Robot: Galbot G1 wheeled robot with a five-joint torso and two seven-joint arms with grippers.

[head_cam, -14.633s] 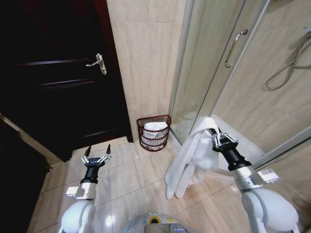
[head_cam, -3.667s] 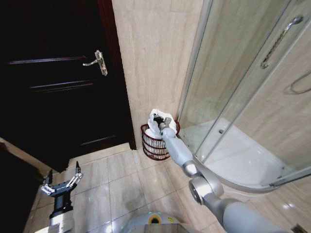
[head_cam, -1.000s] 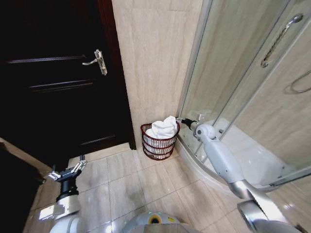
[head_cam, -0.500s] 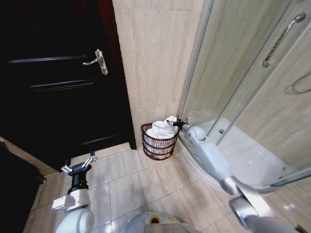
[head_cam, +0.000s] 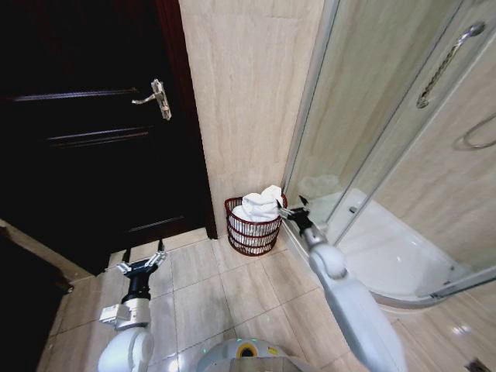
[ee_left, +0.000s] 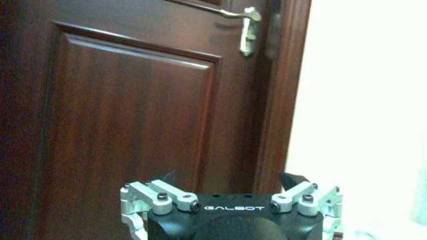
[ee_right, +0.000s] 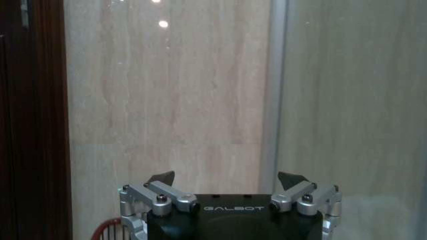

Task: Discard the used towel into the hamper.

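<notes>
White crumpled towel (head_cam: pixel 260 204) now sits heaped in your reddish-brown wire hamper (head_cam: pixel 253 230); the right gripper (head_cam: pixel 292 208) has let go and backed off, fingers wide and empty. Left gripper (head_cam: pixel 141 266) idles wide too, so you're basically done.

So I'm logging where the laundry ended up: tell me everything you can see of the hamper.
The hamper is a small round basket of dark reddish-brown open-weave wire, wider at the rim than at the base. It stands upright on the tiled floor in the corner, against the beige wall, between the dark door and the glass shower enclosure. White towels fill it and heap above the rim. The right gripper hovers open just beside it, apart from it.
</notes>
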